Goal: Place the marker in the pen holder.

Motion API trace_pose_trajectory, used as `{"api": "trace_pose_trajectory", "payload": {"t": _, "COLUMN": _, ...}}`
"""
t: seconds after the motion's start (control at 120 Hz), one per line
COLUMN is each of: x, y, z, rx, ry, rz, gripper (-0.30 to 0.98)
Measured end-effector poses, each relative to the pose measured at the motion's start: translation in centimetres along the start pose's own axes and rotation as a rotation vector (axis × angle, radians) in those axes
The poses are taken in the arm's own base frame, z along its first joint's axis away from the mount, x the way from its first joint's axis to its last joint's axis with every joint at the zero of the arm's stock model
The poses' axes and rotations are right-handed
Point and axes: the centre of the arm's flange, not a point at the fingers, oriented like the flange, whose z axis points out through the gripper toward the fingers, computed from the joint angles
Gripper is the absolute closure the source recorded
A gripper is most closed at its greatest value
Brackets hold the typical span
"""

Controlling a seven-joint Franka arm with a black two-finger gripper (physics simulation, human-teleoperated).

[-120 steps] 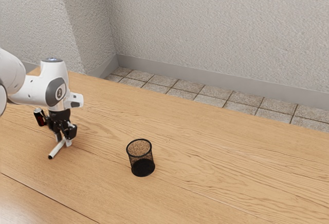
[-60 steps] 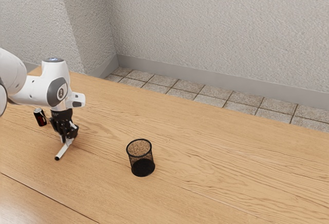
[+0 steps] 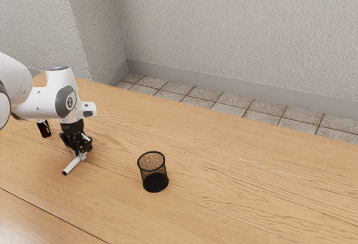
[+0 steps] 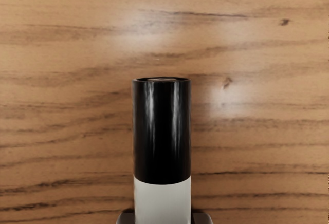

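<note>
In the exterior view my gripper [image 3: 80, 155] points down at the left part of the table, shut on the white marker [image 3: 72, 165]. The marker slants out from between the fingertips toward the view's lower left, its dark end lowest. In the wrist view the marker [image 4: 162, 131] shows its black cap and part of its white body, with a grey fingertip edge on either side. The black mesh pen holder [image 3: 153, 172] stands upright, apart from the gripper, toward the exterior view's right.
A dark red can [image 3: 44, 129] stands behind the hand at the exterior view's left. The wooden table [image 3: 251, 182] extends past the pen holder toward the exterior view's right, with a wall and tiled floor beyond its far edge.
My hand has moved toward the exterior view's right, carrying the marker with it and turning a little. The pen holder has stayed where it was.
</note>
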Motion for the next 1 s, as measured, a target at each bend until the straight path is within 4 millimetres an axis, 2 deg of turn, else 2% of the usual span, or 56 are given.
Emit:
{"api": "trace_pose_trajectory", "payload": {"t": 0.2, "x": 0.2, "y": 0.2, "z": -0.4, "rx": 0.002, "ry": 0.011, "rz": -0.004, "gripper": 0.68}}
{"api": "trace_pose_trajectory", "payload": {"t": 0.283, "x": 0.4, "y": 0.6, "z": -1.7, "rx": 0.008, "ry": 0.038, "rz": 0.003, "gripper": 0.7}}
{"api": "trace_pose_trajectory", "payload": {"t": 0.35, "x": 0.6, "y": 1.8, "z": -3.8, "rx": 0.01, "ry": 0.085, "rz": 0.022, "gripper": 0.72}}
{"api": "trace_pose_trajectory", "payload": {"t": 0.433, "x": 0.0, "y": 4.6, "z": -7.3, "rx": 0.011, "ry": 0.184, "rz": 0.061, "gripper": 0.73}}
{"api": "trace_pose_trajectory", "payload": {"t": 0.5, "x": -1.2, "y": 7.1, "z": -9.9, "rx": 0.016, "ry": 0.281, "rz": 0.09, "gripper": 0.73}}
{"api": "trace_pose_trajectory", "payload": {"t": 0.675, "x": -6.3, "y": 13.2, "z": -14.4, "rx": 0.048, "ry": 0.536, "rz": 0.16, "gripper": 0.74}}
{"api": "trace_pose_trajectory", "payload": {"t": 0.783, "x": -8.2, "y": 18.8, "z": -16.4, "rx": 0.065, "ry": 0.67, "rz": 0.249, "gripper": 0.75}}
{"api": "trace_pose_trajectory", "payload": {"t": 0.842, "x": -8.7, "y": 21.7, "z": -16.7, "rx": 0.062, "ry": 0.72, "rz": 0.29, "gripper": 0.75}}
{"api": "trace_pose_trajectory", "payload": {"t": 1.0, "x": -10.0, "y": 26.0, "z": -16.5, "rx": 0.047, "ry": 0.798, "rz": 0.335, "gripper": 0.75}}
